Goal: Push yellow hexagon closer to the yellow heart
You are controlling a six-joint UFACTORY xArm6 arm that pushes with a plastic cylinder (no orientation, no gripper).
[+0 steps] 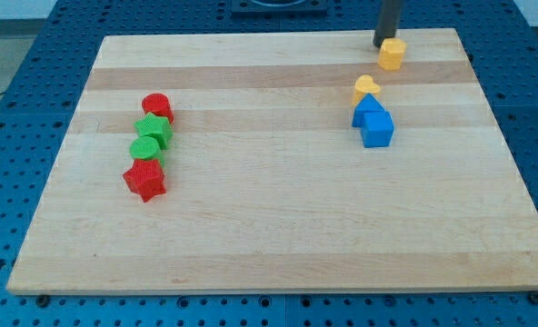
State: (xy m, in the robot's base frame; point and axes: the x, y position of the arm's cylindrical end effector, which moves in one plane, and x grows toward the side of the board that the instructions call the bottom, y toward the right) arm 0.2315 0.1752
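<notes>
The yellow hexagon point(392, 54) sits near the view's top right of the wooden board point(278, 209). My tip point(381, 44) rests just at its upper left, touching or nearly touching it. The yellow heart point(366, 88) lies a short way below and slightly left of the hexagon, with a clear gap between them. The heart touches the top of a blue block point(369, 110).
Two blue blocks sit together below the heart, the lower one point(377, 129) to the right. On the view's left a column runs down: red cylinder point(157, 106), green star point(154, 129), green block point(145, 148), red star point(144, 180).
</notes>
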